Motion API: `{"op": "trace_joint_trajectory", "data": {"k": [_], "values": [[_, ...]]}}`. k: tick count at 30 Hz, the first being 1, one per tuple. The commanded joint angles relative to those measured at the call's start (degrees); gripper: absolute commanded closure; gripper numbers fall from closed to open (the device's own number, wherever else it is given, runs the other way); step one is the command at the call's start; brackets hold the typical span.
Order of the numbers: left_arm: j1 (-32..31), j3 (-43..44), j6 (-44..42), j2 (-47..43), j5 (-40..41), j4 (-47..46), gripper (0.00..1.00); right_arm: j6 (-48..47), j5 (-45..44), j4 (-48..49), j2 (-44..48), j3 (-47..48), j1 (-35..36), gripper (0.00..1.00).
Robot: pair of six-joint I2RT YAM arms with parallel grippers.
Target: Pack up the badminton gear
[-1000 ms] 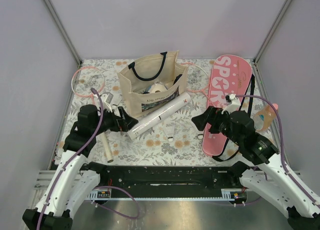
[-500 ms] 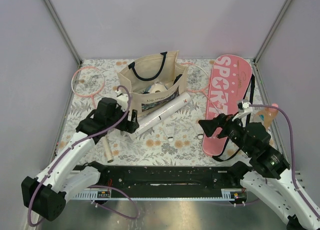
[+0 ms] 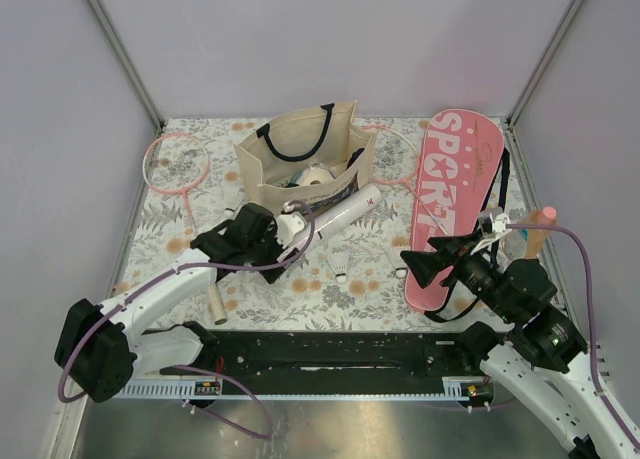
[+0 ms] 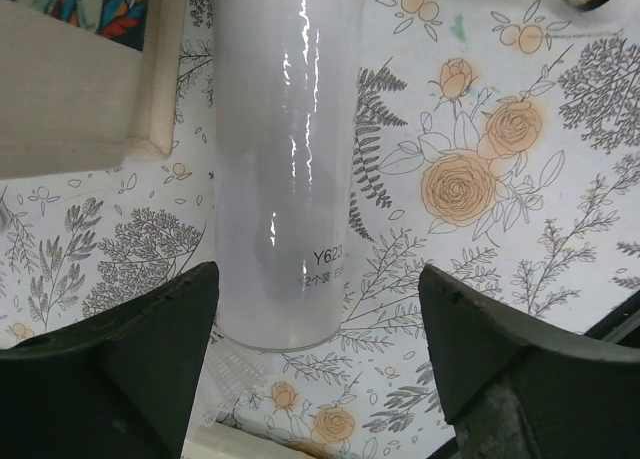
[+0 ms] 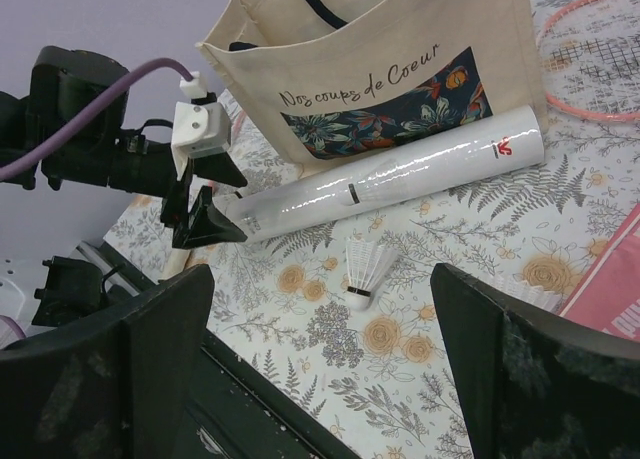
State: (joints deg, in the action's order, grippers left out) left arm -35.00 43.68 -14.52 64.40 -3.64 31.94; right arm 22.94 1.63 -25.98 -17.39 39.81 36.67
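Observation:
The long white tube (image 3: pixel 330 219) lies slanted on the floral mat, in front of the beige tote bag. My left gripper (image 3: pixel 284 241) is open around the tube's near end (image 4: pixel 285 179). The tube lies close to one finger (image 4: pixel 120 369), with a wide gap to the other. A white shuttlecock (image 3: pixel 342 269) stands just right of the tube and also shows below it (image 5: pixel 365 269). My right gripper (image 3: pixel 425 264) hangs open and empty over the near edge of the pink SPORT cover (image 3: pixel 455 194). One pink racket (image 3: pixel 177 164) lies at the far left. A second racket's head (image 3: pixel 395 154) shows behind the bag.
The beige tote bag (image 3: pixel 305 169) stands upright at the back centre with things inside. A small clear bottle with a pink cap (image 3: pixel 535 229) lies beside the cover at the right edge. The left racket's white handle (image 3: pixel 213 297) reaches toward the near edge.
My left arm has come down and turned its gripper downward at the tube's near end, and its jaws have narrowed a little. My right arm has drawn back toward the near right.

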Motion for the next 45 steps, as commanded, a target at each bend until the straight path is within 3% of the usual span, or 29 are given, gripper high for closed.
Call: {"op": "trace_joint_trajectory", "data": {"k": [1,13,20,27,32,39,45], "values": [[-0.86,-1.75,-5.25,0.81,3.38,-5.22,0.15,-2.2,1.01,1.98,0.69,0.79,-0.19,0.0],[-0.94,-1.49,-8.85,9.07,4.52,-5.41,0.17,-1.14,5.84,1.98,-0.81,0.79,-0.37,0.0],[-2.17,-0.79,-8.42,12.23,3.9,-3.56,0.19,4.91,1.01,2.33,-0.98,-1.93,-0.28,0.01],[-3.14,0.44,-8.86,14.44,2.06,-1.28,0.3,9.83,1.89,4.97,-1.95,-4.39,-0.28,0.01],[-3.67,3.51,-5.52,14.09,-0.22,3.03,0.48,17.74,-0.04,7.51,-3.44,-7.9,-0.28,0.01],[-5.16,3.6,-0.25,5.4,-3.66,3.3,0.59,28.29,0.74,20.59,-8.79,-16.25,-0.19,0.01],[-5.16,4.92,2.57,2.31,-3.04,3.3,0.66,31.02,-1.27,29.31,-16.08,-18.54,-0.19,0.02]]}}
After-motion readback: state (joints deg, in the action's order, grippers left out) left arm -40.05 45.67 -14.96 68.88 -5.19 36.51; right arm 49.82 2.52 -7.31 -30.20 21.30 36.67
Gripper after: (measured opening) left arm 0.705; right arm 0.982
